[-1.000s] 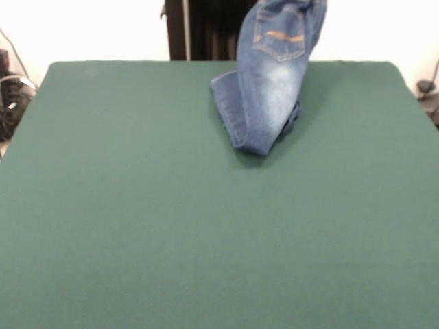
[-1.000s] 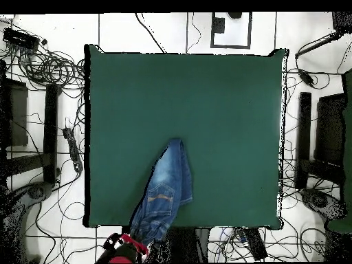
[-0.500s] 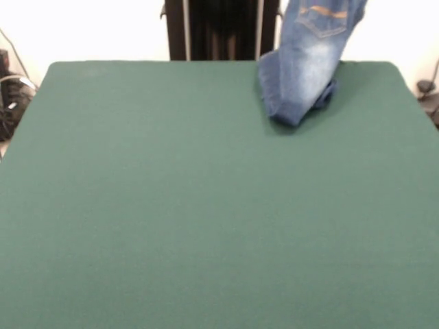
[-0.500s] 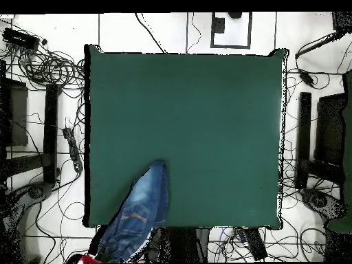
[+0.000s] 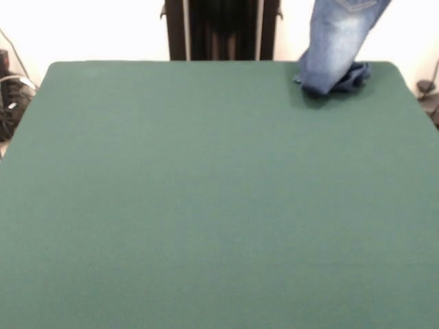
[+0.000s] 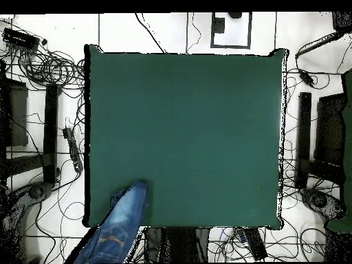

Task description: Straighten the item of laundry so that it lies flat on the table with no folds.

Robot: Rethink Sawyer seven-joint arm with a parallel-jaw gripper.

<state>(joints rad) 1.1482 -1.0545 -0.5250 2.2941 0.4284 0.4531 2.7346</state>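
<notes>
Hung by the upper end over the far right corner of the table, jeans with only the leg ends crumpled on the cloth (gripper outside both views, grasp presumably above), apparently lifted so weight pulls folds out.

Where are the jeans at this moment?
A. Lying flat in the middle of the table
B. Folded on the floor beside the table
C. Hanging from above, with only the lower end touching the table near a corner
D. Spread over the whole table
C: the jeans hang from above the picture's top edge, their lower end bunched on the green table near its corner.
</notes>
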